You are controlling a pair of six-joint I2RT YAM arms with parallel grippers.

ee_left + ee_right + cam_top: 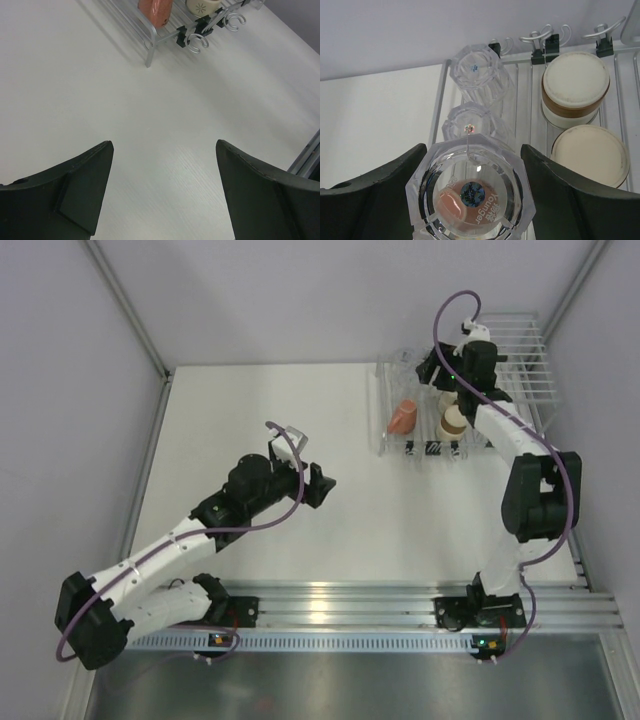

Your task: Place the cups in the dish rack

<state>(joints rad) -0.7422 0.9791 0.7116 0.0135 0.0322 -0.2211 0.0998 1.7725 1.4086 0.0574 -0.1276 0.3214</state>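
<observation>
Two black fingers of the left gripper (pixel 164 146) stand spread wide, holding nothing, above the white table (pixel 75 75). To its right, the white wire dish rack (pixel 520 350) carries a salmon-orange cup (pixel 403 417), two clear plastic cups (pixel 481 72) in a row, and two brown cups (pixel 575 87) with their cream bases up. The right gripper (pixel 474 150) clasps a third clear faceted cup (pixel 470 195) over the rack's left bars.

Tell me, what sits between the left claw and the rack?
Nothing: only bare table between the left gripper and the dish rack, shown in the left wrist view.
</observation>
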